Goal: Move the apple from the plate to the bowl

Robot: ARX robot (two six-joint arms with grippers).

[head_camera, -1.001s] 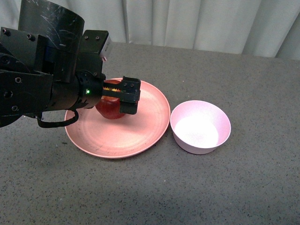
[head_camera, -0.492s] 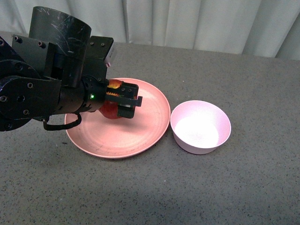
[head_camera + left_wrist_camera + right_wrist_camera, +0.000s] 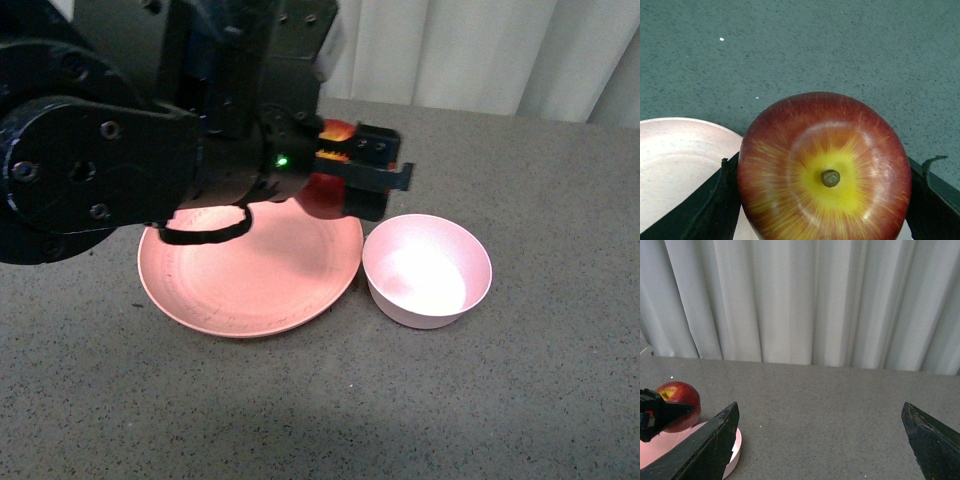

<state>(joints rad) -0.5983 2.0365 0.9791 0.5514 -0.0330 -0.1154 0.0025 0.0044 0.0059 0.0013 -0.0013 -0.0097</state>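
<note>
The dark-red apple (image 3: 322,195) with its yellow stem patch is held in my left gripper (image 3: 365,170), which is shut on it. It hangs in the air above the right rim of the salmon-pink plate (image 3: 240,285), just left of the pale pink bowl (image 3: 427,270). The plate and the bowl hold nothing. In the left wrist view the apple (image 3: 825,170) fills the space between the black fingers (image 3: 715,205), stem towards the camera. My right gripper (image 3: 820,410) is open and empty, off to the right; from it I see the apple (image 3: 677,399) at far left.
Plate and bowl stand side by side on a grey speckled table (image 3: 450,400). Pale curtains (image 3: 480,50) hang along the table's far edge. My bulky left arm (image 3: 100,160) covers the left back part of the plate.
My left gripper has lifted the apple off the plate and carried it up and to the right, towards the bowl. The plate now lies bare.
</note>
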